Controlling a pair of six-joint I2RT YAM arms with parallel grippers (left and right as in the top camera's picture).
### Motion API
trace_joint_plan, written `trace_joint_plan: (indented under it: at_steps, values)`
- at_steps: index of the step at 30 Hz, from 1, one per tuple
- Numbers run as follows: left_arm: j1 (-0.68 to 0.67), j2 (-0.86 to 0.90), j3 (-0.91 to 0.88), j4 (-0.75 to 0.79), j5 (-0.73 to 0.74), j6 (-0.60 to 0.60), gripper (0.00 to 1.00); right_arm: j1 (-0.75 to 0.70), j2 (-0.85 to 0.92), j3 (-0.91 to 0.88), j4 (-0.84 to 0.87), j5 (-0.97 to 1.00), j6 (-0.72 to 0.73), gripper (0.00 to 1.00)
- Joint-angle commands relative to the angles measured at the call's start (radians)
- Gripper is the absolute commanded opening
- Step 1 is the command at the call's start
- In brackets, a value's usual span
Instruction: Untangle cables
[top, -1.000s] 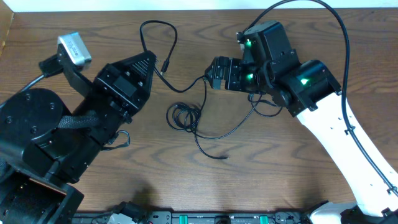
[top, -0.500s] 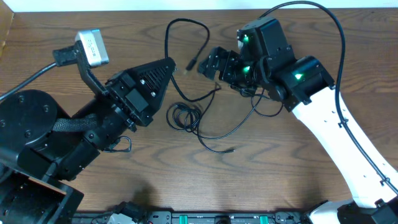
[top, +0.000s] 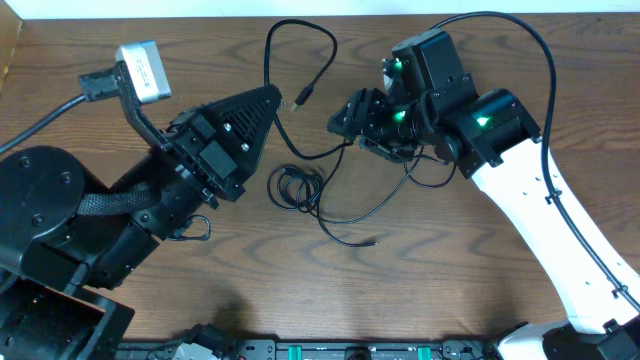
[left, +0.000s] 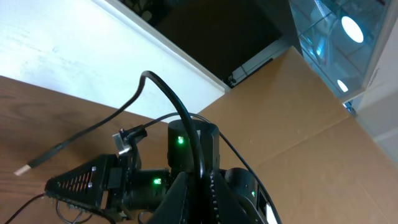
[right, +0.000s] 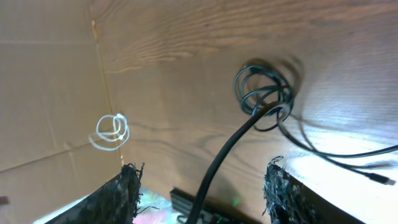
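A black cable (top: 300, 35) loops over the table's far side and ends in a small plug (top: 303, 97). My left gripper (top: 272, 96) is shut on this cable. In the left wrist view the cable (left: 163, 92) arcs up from the shut jaws (left: 200, 179) and falls left to its plug (left: 23, 169). A small black coil (top: 295, 187) lies mid-table, with a loose end (top: 372, 241) nearer the front. My right gripper (top: 342, 113) is open. In the right wrist view a black cable (right: 231, 146) runs between its spread fingers (right: 202, 168) toward the coil (right: 264, 93). A white looped cord (right: 112, 132) shows there too.
The wooden table (top: 470, 270) has a cardboard wall (right: 43, 93) along one side. The right arm's own thick black cord (top: 520, 25) arches over the far right. The left arm's bulky base (top: 50, 220) fills the near left corner.
My left gripper has moved right, carrying the black cable; its loop and plug shifted right. The right gripper shifted slightly left and tilted.
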Motion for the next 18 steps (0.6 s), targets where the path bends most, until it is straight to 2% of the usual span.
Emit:
trace_joint_plan:
  at_steps: [1, 3, 8, 11, 14, 15, 16, 18]
  values:
    - [0.005, -0.004, 0.018, 0.01, 0.005, 0.015, 0.08, 0.008, 0.003, 0.001, 0.0, -0.063, 0.036, 0.6]
    - [0.005, -0.004, 0.019, 0.01, 0.005, 0.015, 0.08, 0.012, 0.003, 0.001, 0.001, -0.063, 0.06, 0.51]
    - [0.005, -0.004, 0.018, 0.01, 0.005, 0.015, 0.08, 0.014, 0.003, 0.001, 0.001, -0.078, 0.082, 0.49]
    - [0.005, -0.004, 0.018, 0.009, 0.005, 0.015, 0.08, 0.014, 0.003, 0.001, 0.002, -0.076, 0.082, 0.35]
    - [0.004, -0.004, 0.018, 0.009, 0.005, 0.015, 0.08, 0.014, 0.003, 0.001, 0.002, -0.066, 0.085, 0.16]
    - [0.005, -0.004, 0.018, 0.009, 0.005, 0.015, 0.08, 0.014, 0.003, 0.001, 0.002, -0.064, 0.085, 0.05]
    - [0.005, -0.004, 0.018, 0.008, 0.005, 0.015, 0.08, 0.014, 0.003, 0.001, 0.001, -0.06, 0.085, 0.02]
    - [0.005, -0.004, 0.018, 0.005, 0.005, 0.015, 0.08, 0.014, 0.003, 0.001, 0.001, -0.039, 0.084, 0.02]
